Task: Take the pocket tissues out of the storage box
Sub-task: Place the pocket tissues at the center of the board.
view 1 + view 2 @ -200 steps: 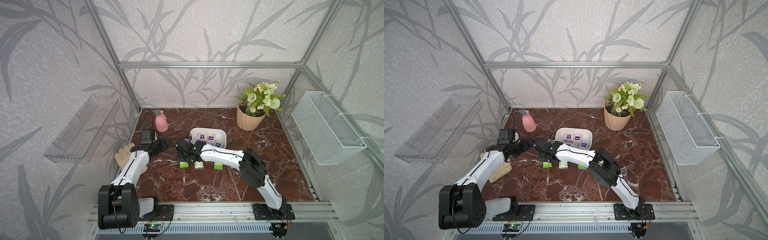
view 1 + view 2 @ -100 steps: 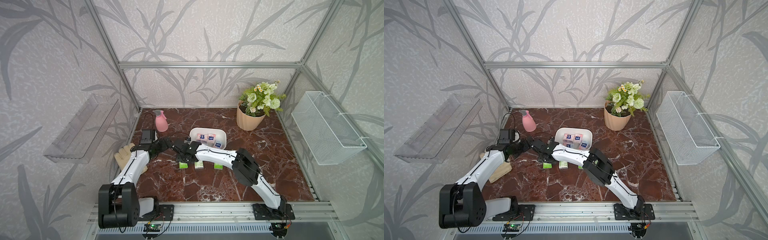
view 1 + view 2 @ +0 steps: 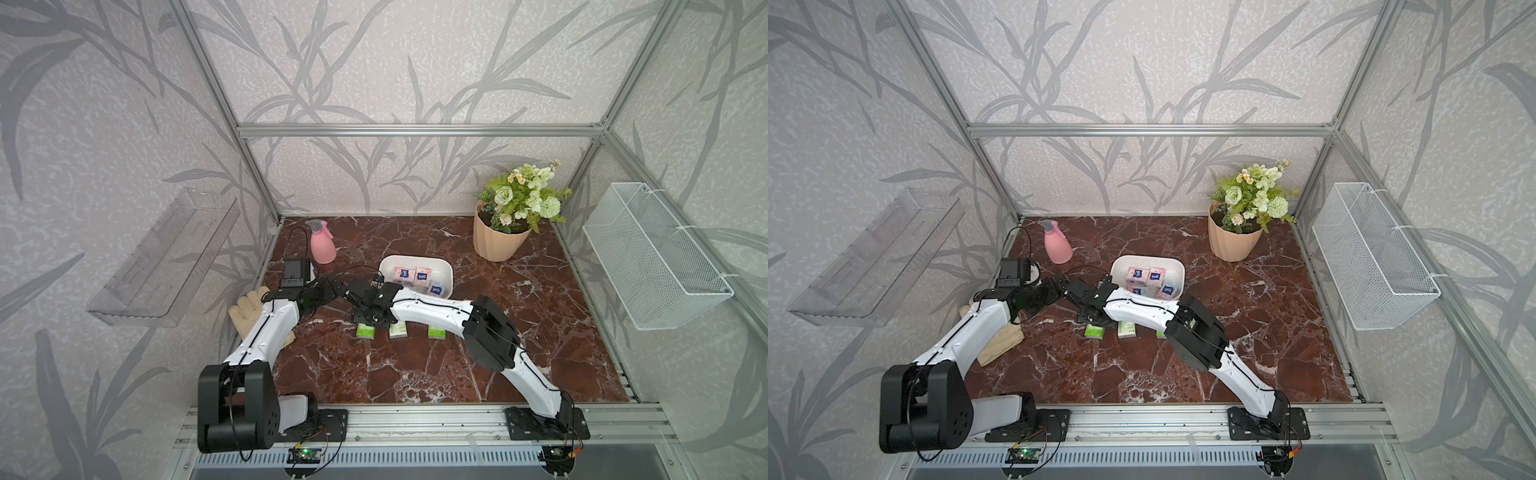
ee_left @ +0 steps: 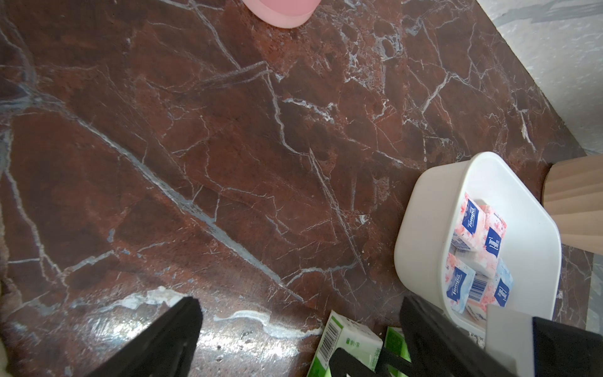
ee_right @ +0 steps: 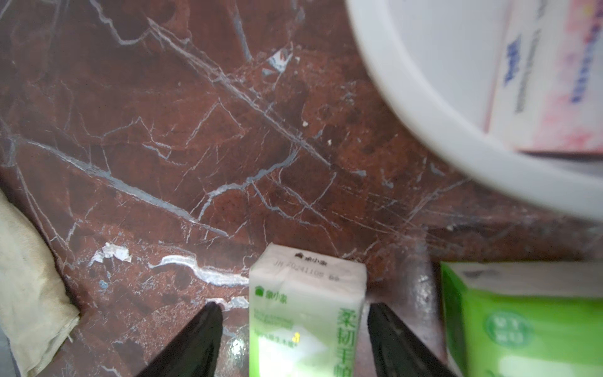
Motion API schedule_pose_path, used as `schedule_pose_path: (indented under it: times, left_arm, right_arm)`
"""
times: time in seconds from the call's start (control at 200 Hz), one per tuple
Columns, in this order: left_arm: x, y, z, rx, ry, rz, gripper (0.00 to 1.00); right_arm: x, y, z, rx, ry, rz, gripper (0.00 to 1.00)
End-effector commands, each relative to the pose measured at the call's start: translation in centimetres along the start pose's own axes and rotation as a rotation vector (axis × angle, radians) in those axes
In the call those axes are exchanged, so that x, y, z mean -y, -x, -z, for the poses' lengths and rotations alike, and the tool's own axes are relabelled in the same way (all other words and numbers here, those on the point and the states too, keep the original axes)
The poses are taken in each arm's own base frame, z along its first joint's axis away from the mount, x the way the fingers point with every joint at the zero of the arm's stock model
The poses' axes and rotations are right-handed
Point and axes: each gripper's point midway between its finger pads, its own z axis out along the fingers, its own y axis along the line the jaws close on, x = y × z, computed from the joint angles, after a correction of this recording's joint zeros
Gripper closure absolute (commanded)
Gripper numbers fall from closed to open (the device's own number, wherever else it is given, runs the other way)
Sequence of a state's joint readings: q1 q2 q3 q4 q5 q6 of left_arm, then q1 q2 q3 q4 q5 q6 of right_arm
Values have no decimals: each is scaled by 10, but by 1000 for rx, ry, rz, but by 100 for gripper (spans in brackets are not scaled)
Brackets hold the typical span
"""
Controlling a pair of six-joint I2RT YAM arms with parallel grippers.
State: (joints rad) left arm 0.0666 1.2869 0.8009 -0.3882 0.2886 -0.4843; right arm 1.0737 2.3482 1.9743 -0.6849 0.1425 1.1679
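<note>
Here's the big red marble table [image 3: 415, 374], and both arms are reaching in over it: the right arm [image 3: 432, 316] sweeps across from its base, the left arm [image 3: 266, 328] angles in to meet it near the middle. On the side walls hang a white wire basket [image 3: 648, 257] and a clear plastic shelf [image 3: 166, 257]. At the back right stands a flower pot [image 3: 500, 241], and well to its left a pink spray bottle [image 3: 322, 245]. The storage box [image 3: 415, 258] sits mid-table with pocket tissues inside: the left wrist view shows pink packets [image 4: 470, 222] and a pale blue packet [image 4: 502, 287] lying in it. A beige glove [image 3: 245, 309] lies under the left arm. Three green packets [image 3: 399, 330] are out on the marble in a row, just in front of the box, in both top views. The right gripper [image 5: 293, 306] is down over the leftmost of them, jaws parted, with a green-and-white packet [image 5: 306, 326] resting between them and a clear gap on either side, so nothing is held. The left gripper [image 4: 298, 302] hovers just beside it, jaws spread wide and empty.
</note>
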Motion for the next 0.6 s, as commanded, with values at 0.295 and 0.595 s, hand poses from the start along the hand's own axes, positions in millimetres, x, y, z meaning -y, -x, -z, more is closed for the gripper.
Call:
schedule_pose_path:
  times: [0.295,0.595]
  left_arm:
    - [30,17,11,22,-120,-73,0]
    - [52,19,20,40,-198,-110,0]
  right_arm:
    - [4,38,90,164,33,187,14]
    - [46,58,141,227,24,303,11]
